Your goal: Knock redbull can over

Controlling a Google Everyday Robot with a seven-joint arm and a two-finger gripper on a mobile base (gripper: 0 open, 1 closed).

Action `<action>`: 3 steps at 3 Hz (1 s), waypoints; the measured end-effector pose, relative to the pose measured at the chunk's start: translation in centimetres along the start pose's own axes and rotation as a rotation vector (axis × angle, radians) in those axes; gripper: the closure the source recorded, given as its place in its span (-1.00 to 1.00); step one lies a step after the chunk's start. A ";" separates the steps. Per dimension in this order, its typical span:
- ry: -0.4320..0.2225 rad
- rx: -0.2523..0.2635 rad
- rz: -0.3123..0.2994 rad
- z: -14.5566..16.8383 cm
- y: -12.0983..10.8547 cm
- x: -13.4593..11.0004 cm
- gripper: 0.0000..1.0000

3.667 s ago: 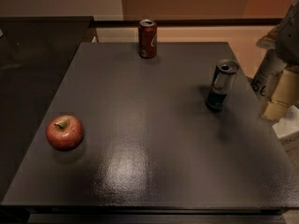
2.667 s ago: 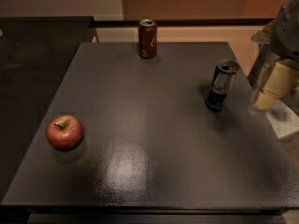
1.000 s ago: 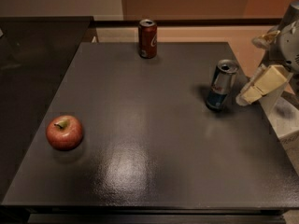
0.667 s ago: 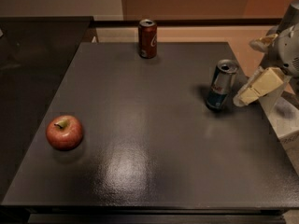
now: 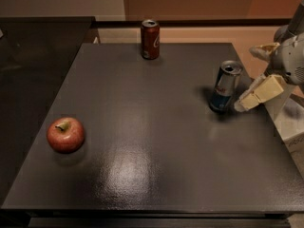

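The redbull can [image 5: 225,86], slim, silver and blue with a silver top, stands near the right side of the dark table [image 5: 142,127], its top leaning slightly to the right. My gripper [image 5: 248,100], cream-coloured on a grey wrist, reaches in from the right edge. Its tip sits low beside the can's right side, touching it or nearly so.
A dark red cola can [image 5: 150,39] stands upright at the table's far edge. A red apple [image 5: 65,134] lies near the left front. A white object [image 5: 293,127] sits just past the table's right edge. A dark counter [image 5: 33,56] adjoins on the left.
My gripper has swung from upright at the right edge down and left until its tip is by the can's base. The can stays standing; the apple and cola can have not moved.
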State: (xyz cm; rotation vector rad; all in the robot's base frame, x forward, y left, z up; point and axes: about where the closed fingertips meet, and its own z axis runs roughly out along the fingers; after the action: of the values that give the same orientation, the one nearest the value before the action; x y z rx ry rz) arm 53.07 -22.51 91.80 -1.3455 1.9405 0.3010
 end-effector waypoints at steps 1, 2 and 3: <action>-0.041 -0.014 0.007 0.8 0.1 0.3 -1.00; -0.086 -0.028 0.013 1.6 0.4 0.6 -1.00; -0.141 -0.041 0.016 2.2 0.7 0.4 -1.00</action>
State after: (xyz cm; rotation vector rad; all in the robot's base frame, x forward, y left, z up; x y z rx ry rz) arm 53.37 -21.24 89.83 -1.2999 1.8377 0.4340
